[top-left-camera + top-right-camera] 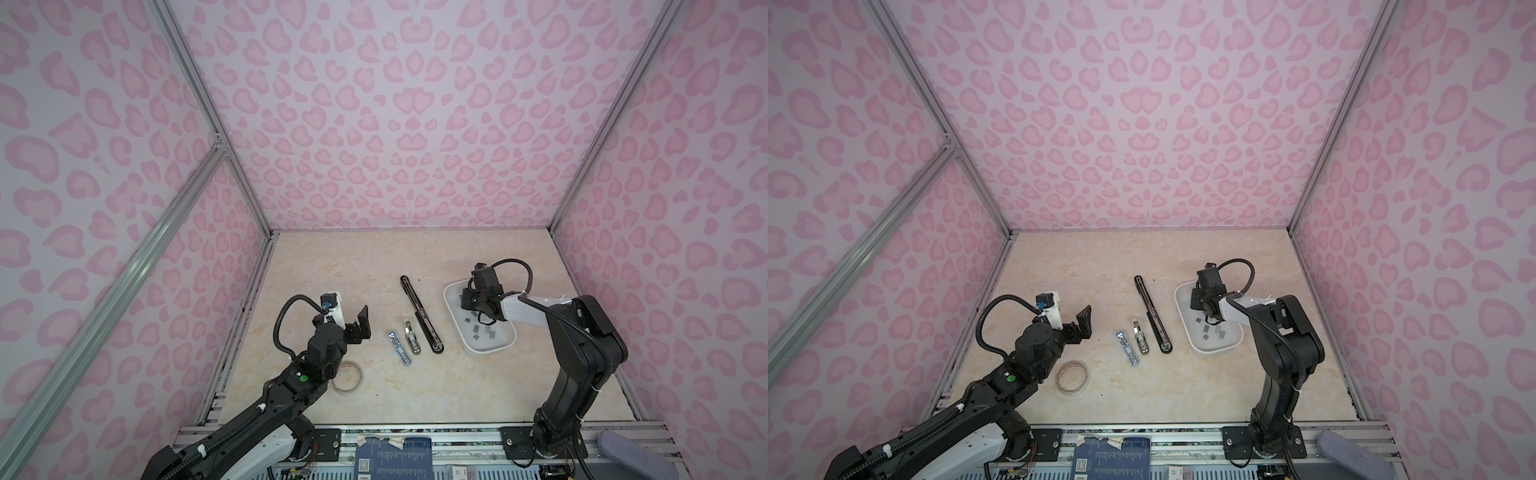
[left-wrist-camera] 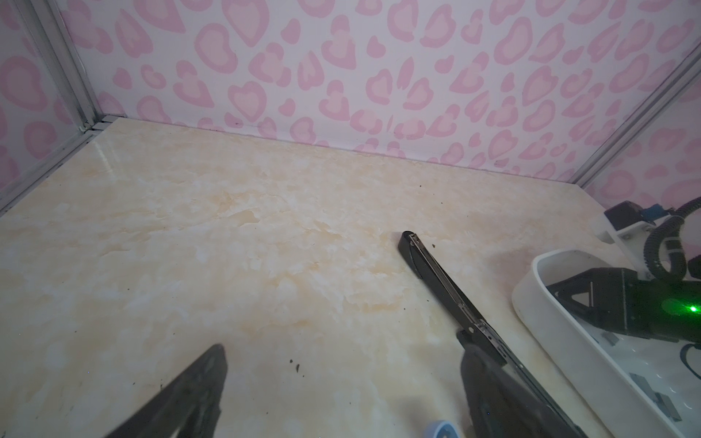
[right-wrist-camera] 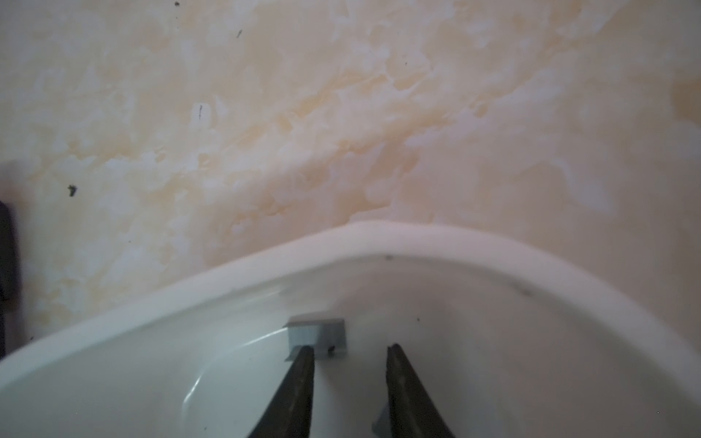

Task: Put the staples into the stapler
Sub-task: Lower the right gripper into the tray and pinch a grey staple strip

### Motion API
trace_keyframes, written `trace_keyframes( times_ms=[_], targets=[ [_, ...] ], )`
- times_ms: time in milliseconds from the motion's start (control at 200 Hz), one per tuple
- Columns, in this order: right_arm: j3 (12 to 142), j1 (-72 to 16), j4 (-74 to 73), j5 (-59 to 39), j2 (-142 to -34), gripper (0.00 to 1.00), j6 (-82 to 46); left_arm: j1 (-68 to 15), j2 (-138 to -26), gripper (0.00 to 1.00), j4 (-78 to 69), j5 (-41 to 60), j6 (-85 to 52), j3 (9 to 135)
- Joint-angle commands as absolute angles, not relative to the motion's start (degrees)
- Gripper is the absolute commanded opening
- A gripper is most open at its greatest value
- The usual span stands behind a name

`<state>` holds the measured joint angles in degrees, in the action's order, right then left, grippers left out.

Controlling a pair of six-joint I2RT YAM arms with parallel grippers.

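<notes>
Several grey staples (image 1: 482,330) (image 1: 1210,330) lie in a white tray (image 1: 490,351) (image 1: 1214,351) on the right in both top views. My right gripper (image 1: 465,301) (image 1: 1195,299) (image 3: 349,350) reaches down into the tray's far end. Its jaws stand a little apart, and one staple strip (image 3: 316,335) lies just past one fingertip, not clamped. A long black stapler (image 1: 419,313) (image 1: 1152,313) (image 2: 436,269) lies opened out flat mid-table. My left gripper (image 1: 353,324) (image 1: 1075,322) (image 2: 343,360) hovers wide open and empty to its left.
Two small staplers lie beside the black one, a blue-silver stapler (image 1: 400,348) (image 1: 1127,348) and a gold stapler (image 1: 412,338) (image 1: 1140,337). A tape roll (image 1: 347,376) (image 1: 1072,377) sits by the left arm. Pink patterned walls close in three sides.
</notes>
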<state>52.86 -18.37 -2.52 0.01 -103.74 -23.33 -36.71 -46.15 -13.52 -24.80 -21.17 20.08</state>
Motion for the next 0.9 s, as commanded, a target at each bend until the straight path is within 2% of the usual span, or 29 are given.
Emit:
trace_keyframes(
  times_ms=[0, 430, 900],
  targets=[
    [52.3, -18.6, -0.4, 1.8, -103.4, 0.35, -23.7, -36.6, -44.9, 0.97, -15.1, -24.3, -21.4, 19.5],
    [51.2, -18.8, -0.3, 2.4, -101.7, 0.38, -24.0, -36.7, -41.8, 0.97, -15.0, -24.3, -21.3, 18.4],
    [48.9, -19.5, -1.1, 3.5, -101.0, 0.36, -24.6, -36.7, -40.6, 0.97, -14.5, -23.8, -21.5, 18.1]
  ],
)
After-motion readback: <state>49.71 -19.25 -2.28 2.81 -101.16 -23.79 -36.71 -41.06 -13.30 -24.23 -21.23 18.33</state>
